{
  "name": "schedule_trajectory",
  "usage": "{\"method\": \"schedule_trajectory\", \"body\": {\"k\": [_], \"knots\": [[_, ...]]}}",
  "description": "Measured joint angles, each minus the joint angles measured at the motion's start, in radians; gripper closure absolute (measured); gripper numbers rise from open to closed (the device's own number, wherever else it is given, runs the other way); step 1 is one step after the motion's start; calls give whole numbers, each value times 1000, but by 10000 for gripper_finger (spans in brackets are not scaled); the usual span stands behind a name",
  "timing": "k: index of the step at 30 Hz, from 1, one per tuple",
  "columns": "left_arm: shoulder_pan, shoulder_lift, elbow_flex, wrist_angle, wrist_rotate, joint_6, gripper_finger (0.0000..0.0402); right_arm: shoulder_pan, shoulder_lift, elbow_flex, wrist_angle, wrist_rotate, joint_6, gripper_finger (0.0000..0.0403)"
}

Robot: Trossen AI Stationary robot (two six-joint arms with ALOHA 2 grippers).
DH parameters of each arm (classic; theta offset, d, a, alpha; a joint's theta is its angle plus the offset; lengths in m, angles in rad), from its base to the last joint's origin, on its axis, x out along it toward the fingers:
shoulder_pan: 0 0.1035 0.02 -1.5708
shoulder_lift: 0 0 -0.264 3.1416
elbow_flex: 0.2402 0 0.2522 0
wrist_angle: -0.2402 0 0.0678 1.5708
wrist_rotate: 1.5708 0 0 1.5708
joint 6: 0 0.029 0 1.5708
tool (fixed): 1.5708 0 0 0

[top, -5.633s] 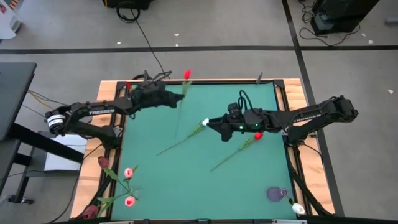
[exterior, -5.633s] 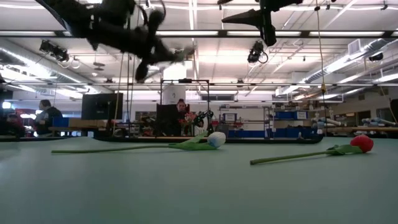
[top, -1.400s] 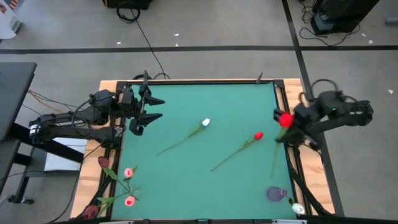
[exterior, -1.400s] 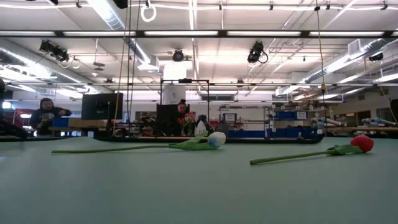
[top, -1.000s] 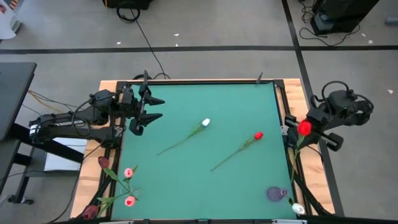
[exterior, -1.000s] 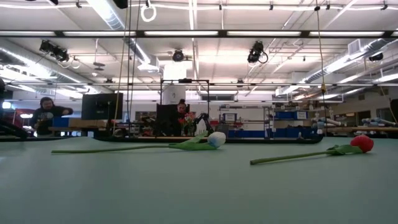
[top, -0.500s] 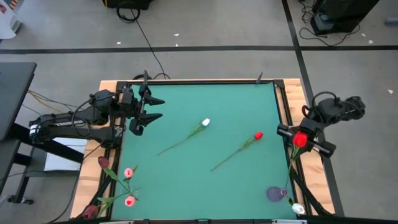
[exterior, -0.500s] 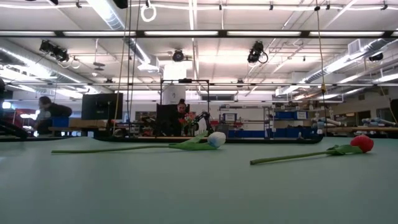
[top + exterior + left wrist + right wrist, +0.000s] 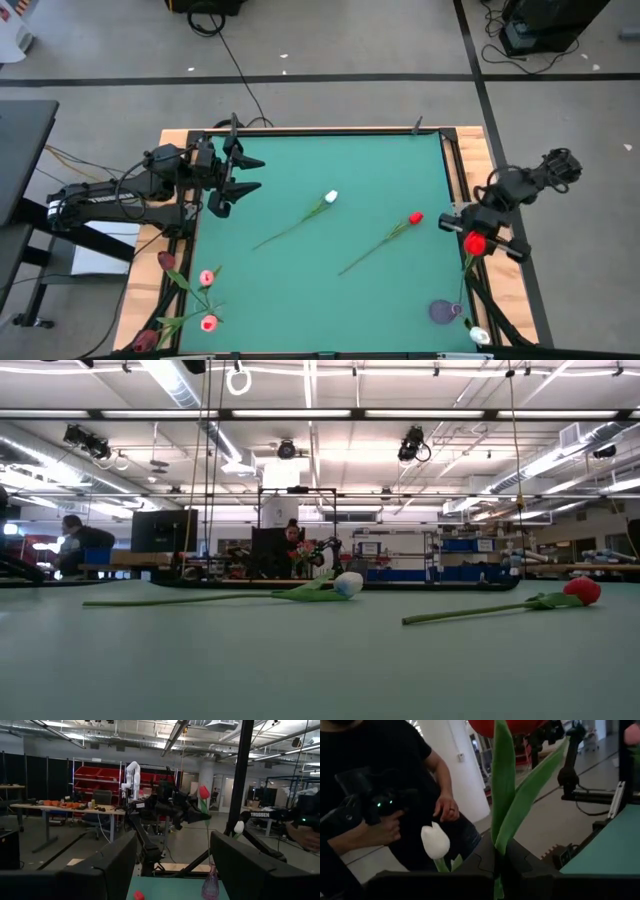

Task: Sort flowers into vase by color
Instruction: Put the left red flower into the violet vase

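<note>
Right gripper [image 9: 470, 232], right edge of high view: clamped on red tulip [image 9: 474, 243], above purple vase [image 9: 446, 311]. Step: insert. Next: lower stem further into vase. Left gripper [image 9: 240, 180], upper left: jaws wide, empty.

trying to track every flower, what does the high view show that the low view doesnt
Only the high view shows both arms: the right gripper, beside the table's right edge, shut on a red tulip above the purple vase, the left gripper open over the far left corner, and pink and dark red flowers beside the near left corner. Only the low view shows the room behind, with a seated person. Both show the white tulip and another red tulip lying on the green table.
</note>
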Motion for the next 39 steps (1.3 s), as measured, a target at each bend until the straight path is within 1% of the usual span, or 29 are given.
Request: {"method": "schedule_trajectory", "body": {"k": [6, 23, 27, 30, 36, 39], "knots": [[0, 0, 0, 0, 0, 0, 143, 18, 21, -2, 19, 0, -29, 388], [0, 0, 0, 0, 0, 0, 143, 17, 17, 85, 16, 7, -28, 387], [0, 0, 0, 0, 0, 0, 143, 19, 25, 85, -36, 8, -18, 387], [0, 0, 0, 0, 0, 0, 143, 20, 37, 85, -80, 15, -35, 387], [0, 0, 0, 0, 0, 0, 143, 25, 64, 85, -83, 19, -87, 387], [0, 0, 0, 0, 0, 0, 143, 32, 71, 85, -91, 39, -127, 387]]}}
